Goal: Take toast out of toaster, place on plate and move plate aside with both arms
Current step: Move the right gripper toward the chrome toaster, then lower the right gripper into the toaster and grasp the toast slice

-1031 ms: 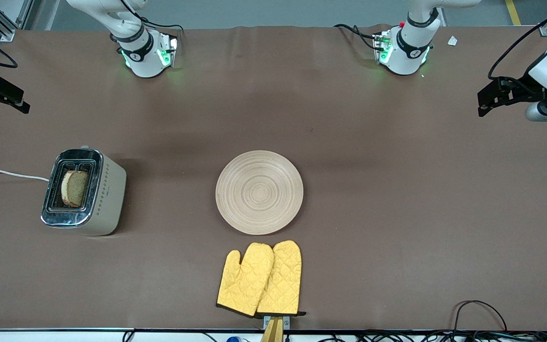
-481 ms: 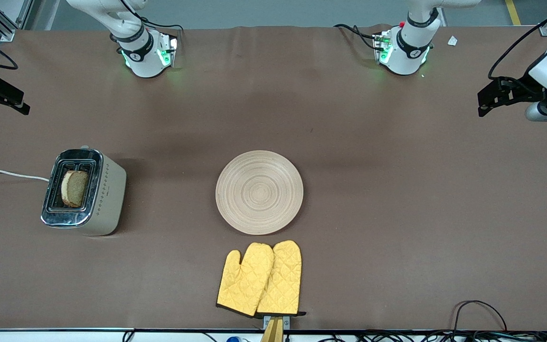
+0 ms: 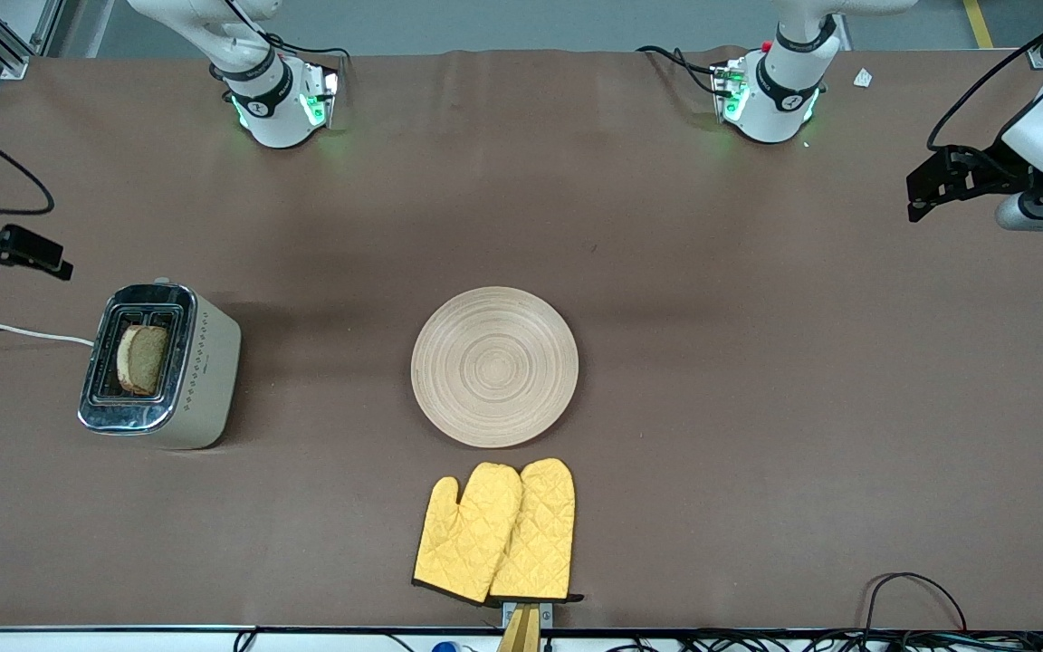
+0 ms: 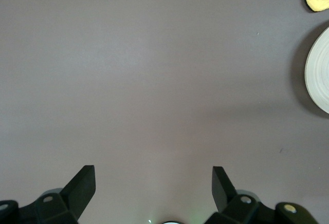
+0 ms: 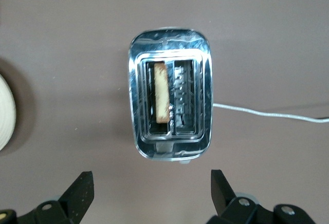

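1. While both arms hang in the air, toast [image 3: 143, 359] stands upright in one toaster [image 3: 159, 365] slot, near the table's [image 3: 757, 407] right-arm end.
2. Plate [image 3: 494, 366] lies mid-table, bare; yellow mitts [image 3: 496, 531] sit at the edge nearest the front camera.
3. Right gripper [image 5: 149, 193]: over the toaster, fingers wide, holding nothing.
4. Left gripper [image 4: 153, 188]: over bare table at the left-arm end, fingers wide, holding nothing.
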`<action>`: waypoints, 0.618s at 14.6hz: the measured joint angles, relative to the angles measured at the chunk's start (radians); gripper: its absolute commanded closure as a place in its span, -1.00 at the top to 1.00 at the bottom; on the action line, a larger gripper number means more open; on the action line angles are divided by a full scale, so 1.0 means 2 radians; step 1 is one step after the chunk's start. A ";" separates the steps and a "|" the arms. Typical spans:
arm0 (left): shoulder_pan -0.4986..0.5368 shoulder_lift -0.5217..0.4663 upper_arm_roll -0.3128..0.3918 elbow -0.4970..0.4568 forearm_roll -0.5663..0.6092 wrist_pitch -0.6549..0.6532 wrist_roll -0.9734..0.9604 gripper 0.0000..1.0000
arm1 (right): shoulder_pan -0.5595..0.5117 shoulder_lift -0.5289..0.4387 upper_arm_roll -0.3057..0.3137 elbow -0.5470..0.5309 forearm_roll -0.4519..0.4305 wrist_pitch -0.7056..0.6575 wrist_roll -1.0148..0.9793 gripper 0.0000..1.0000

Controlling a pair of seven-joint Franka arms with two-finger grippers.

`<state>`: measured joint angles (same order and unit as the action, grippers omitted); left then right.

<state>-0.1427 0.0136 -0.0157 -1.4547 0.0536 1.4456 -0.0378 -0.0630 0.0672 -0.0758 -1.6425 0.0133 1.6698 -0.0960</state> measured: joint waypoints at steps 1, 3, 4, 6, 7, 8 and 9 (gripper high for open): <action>-0.001 0.000 0.000 0.000 0.000 0.000 0.000 1.00 | -0.001 0.006 0.000 -0.009 0.000 0.018 -0.002 1.00; -0.001 0.000 0.000 0.000 0.000 0.000 0.000 1.00 | -0.001 0.014 0.001 -0.030 0.000 0.049 -0.004 1.00; -0.001 0.000 0.000 0.000 0.000 0.000 0.000 1.00 | 0.000 0.018 0.001 -0.039 0.000 0.061 -0.004 1.00; 0.000 0.000 0.000 0.000 0.000 0.000 0.000 1.00 | 0.000 0.027 0.001 -0.058 0.000 0.091 -0.004 1.00; 0.000 0.000 0.000 0.000 0.000 0.000 0.000 1.00 | 0.000 0.034 0.001 -0.067 0.000 0.105 -0.005 1.00; 0.000 0.000 0.000 0.000 0.000 0.000 0.000 1.00 | 0.000 0.044 0.001 -0.072 0.000 0.114 -0.005 1.00; 0.000 0.000 0.001 0.000 0.000 0.000 0.000 1.00 | 0.000 0.055 0.001 -0.076 0.000 0.122 -0.005 1.00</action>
<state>-0.1428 0.0136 -0.0146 -1.4543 0.0536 1.4456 -0.0378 -0.0624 0.1763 -0.0732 -1.7942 0.0130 1.9143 -0.1064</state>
